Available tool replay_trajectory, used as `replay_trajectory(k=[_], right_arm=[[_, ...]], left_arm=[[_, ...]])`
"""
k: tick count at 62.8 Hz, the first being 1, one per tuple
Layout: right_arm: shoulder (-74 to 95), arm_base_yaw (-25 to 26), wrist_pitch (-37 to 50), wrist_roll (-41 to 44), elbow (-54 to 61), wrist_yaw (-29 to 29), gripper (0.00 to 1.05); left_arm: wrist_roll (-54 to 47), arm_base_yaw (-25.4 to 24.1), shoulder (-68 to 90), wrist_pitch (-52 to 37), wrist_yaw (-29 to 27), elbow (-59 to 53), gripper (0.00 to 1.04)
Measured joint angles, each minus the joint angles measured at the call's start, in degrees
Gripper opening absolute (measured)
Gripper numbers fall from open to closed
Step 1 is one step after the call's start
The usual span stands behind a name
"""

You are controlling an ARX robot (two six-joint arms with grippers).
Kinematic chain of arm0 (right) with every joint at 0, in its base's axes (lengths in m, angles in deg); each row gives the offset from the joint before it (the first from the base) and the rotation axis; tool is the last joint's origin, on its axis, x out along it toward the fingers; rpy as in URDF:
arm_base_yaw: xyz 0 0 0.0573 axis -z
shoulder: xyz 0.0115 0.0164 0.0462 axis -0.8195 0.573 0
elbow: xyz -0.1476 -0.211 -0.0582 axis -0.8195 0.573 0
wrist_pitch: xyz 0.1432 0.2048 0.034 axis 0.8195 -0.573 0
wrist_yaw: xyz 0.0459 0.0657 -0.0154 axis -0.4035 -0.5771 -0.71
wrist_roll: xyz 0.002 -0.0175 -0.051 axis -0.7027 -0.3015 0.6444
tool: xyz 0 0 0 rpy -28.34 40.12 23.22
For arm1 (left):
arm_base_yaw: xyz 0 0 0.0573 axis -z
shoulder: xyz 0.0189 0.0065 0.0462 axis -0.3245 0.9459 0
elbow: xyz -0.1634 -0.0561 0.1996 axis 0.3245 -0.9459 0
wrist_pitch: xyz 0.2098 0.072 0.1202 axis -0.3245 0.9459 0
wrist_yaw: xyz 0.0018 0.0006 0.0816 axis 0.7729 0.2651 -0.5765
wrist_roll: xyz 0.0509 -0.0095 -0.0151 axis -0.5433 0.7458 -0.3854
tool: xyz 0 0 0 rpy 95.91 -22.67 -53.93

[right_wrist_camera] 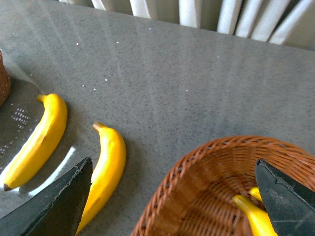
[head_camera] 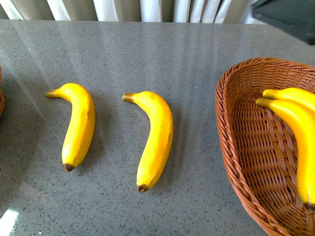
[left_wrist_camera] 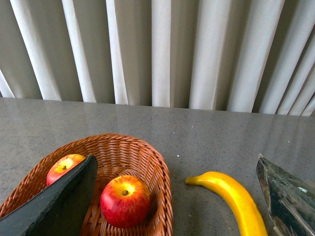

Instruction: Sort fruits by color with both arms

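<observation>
Two yellow bananas lie on the grey table, one at the left [head_camera: 78,125] and one in the middle [head_camera: 155,140]. Two more bananas [head_camera: 300,128] rest in the wicker basket [head_camera: 236,147] at the right. In the left wrist view, two red apples [left_wrist_camera: 125,201] [left_wrist_camera: 63,167] sit in another wicker basket [left_wrist_camera: 147,162], with a banana [left_wrist_camera: 236,199] on the table beside it. My left gripper [left_wrist_camera: 175,162] hangs open above that basket's rim, holding nothing. My right gripper [right_wrist_camera: 173,162] is open over the right basket's edge [right_wrist_camera: 197,157], empty, with both loose bananas [right_wrist_camera: 39,140] [right_wrist_camera: 108,167] off to one side.
A dark part of an arm [head_camera: 290,17] shows at the top right of the front view. A sliver of the apple basket [head_camera: 1,98] sits at the table's left edge. White curtains [left_wrist_camera: 162,49] hang behind the table's far edge.
</observation>
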Motion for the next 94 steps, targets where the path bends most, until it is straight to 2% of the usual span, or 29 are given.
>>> replay_trajectory(k=[18,41,64,94], right_arm=[[23.4,-9.8,-5.8,-4.0,-19.8,5.5,0.96],[43.2,-18.5,-15.8,-11.3,-39.8,5.6,0.96],[53.8,-21.5,-21.0,-16.7,-50.7,3.7,0.96],[57.7,-22.8,-20.7,-17.6,-53.8,2.0,0.96]], left_arm=[[0.0,0.0,0.0,0.0,0.0,0.0,0.96],[0.0,0.0,0.0,0.0,0.0,0.0,0.96],[0.0,0.0,0.0,0.0,0.0,0.0,0.96],[0.0,0.0,0.0,0.0,0.0,0.0,0.96]])
